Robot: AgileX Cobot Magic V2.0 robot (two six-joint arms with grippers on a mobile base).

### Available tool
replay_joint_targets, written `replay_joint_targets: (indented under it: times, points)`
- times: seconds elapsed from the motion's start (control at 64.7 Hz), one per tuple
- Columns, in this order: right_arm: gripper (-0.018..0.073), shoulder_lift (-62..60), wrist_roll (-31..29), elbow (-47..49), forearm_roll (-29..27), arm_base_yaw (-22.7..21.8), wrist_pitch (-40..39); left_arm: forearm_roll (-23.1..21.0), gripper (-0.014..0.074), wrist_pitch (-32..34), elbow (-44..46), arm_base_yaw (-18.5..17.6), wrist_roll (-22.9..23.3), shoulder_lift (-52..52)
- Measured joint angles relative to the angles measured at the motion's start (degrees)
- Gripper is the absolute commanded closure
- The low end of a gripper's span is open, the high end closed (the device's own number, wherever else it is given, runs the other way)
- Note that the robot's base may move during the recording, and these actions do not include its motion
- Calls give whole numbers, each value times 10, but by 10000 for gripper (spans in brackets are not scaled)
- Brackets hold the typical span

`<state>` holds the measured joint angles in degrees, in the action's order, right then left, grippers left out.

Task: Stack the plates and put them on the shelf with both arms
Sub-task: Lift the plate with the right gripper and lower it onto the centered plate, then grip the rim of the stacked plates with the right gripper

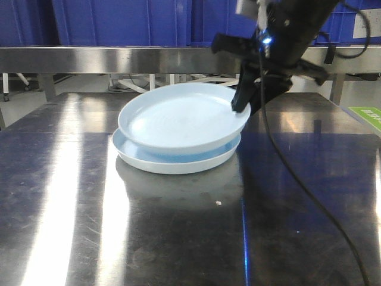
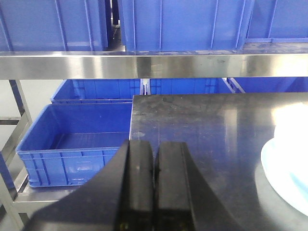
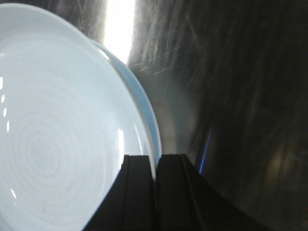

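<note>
Two pale bluish-white plates sit mid-table. The lower plate lies flat on the dark steel tabletop. The upper plate rests on it, tilted, with its right side raised. My right gripper is shut on that raised rim; in the right wrist view the rim runs between its pads, with the upper plate to the left and the lower plate's edge behind. My left gripper is shut on nothing, over the table's left end, with a plate at its right. The shelf spans the back.
Big blue crates stand on the shelf, and more blue crates sit low beyond the table's left edge. A black cable hangs from the right arm across the table. A green sign lies at the far right.
</note>
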<state>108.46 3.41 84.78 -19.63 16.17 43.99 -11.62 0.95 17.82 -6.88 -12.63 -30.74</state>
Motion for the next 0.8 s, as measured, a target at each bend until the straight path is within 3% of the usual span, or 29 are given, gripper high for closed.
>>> replay_joint_targets:
  times: [0.139,0.371,0.803]
  points:
    - [441,15,0,0,0,7,-10,0,514,0,0,0,0,0]
    - [211,20,2,0,0,7,-16,0,514,0,0,0,0,0]
    - [196,45,3,0,12,21,-2,0,514,0,0,0,0,0]
